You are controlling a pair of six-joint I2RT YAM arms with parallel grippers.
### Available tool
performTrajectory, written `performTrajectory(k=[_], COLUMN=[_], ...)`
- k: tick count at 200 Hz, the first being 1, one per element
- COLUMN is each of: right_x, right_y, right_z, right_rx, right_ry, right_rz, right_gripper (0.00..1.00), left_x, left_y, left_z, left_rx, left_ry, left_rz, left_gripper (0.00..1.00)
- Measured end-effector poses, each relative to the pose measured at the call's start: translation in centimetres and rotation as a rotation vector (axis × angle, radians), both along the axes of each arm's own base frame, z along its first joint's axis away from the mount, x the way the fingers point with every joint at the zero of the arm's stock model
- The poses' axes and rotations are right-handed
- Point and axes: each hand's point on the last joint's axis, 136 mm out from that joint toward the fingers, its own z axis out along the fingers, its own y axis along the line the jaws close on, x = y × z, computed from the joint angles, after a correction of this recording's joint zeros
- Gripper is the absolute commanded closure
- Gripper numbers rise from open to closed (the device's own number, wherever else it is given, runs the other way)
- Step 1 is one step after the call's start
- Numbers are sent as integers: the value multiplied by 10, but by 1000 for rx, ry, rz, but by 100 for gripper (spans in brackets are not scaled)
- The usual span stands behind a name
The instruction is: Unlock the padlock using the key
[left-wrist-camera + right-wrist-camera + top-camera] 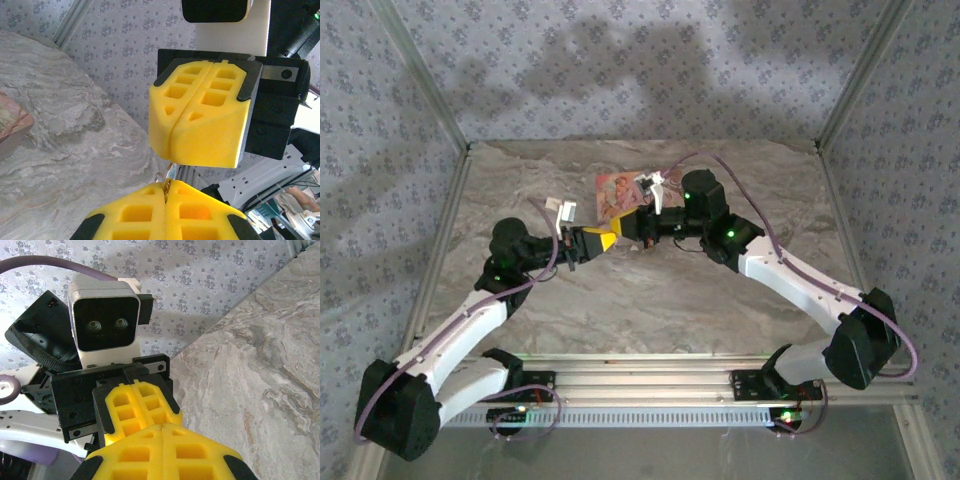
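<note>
Two closed grippers meet nose to nose over the middle of the table (650, 300), just on the near side of the pink box (616, 190), and everything you do next depends on what sits in the small gap between them.

From the left wrist view, your left gripper (166, 200) has its yellow pads pressed together with no daylight along the seam. The right gripper (176, 142) hangs just beyond it, also squeezed flat. Bridging the two tips is a thin bit of brass with a small wire loop beside it, which I take for the key (167, 181) (it is too small to be sure, and I can make out no coloured head). Its lower end goes into the left pads' seam and its upper end reaches the underside of the right pads. The left pair pinches it; you cannot tell from these views whether the right pair does too.

Its long axis runs along the line from one gripper to the other, roughly in line with both seams. Neither arm is nearer, since both are at it. So any move along that line pushes or draws it lengthwise, and any sideways drift of either wrist would bend or cock it.

As for the padlock, its yellow body cannot be told apart from the yellow pads in the top view, so check where it is seated before you turn anything.
</note>
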Motion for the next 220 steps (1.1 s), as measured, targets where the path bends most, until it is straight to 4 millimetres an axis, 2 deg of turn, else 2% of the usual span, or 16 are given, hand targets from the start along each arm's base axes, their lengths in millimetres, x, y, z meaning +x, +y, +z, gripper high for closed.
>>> performTrajectory(k=[9, 21, 62, 87, 184, 194, 220], right_x=[-1, -2, -3, -3, -6, -6, -6], right_y=[0, 1, 2, 2, 5, 6, 6], right_z=[1, 1, 1, 1, -2, -2, -3], right_rx=[2, 3, 5, 5, 1, 1, 0], right_ry=[-2, -2, -4, -3, 4, 5, 6], right_rz=[4, 9, 12, 13, 30, 31, 30], right_gripper=[100, 100, 100, 100, 100, 100, 100], left_x=[-1, -1, 0, 0, 0, 0, -1], left_y=[0, 1, 1, 1, 2, 2, 2], left_z=[1, 2, 2, 2, -1, -1, 0], left_rx=[0, 0, 1, 1, 7, 7, 8], left_ry=[-8, -10, -15, -16, -4, -3, -10], left_rz=[1, 3, 9, 9, 10, 9, 6], left_gripper=[83, 83, 88, 83, 78, 80, 100])
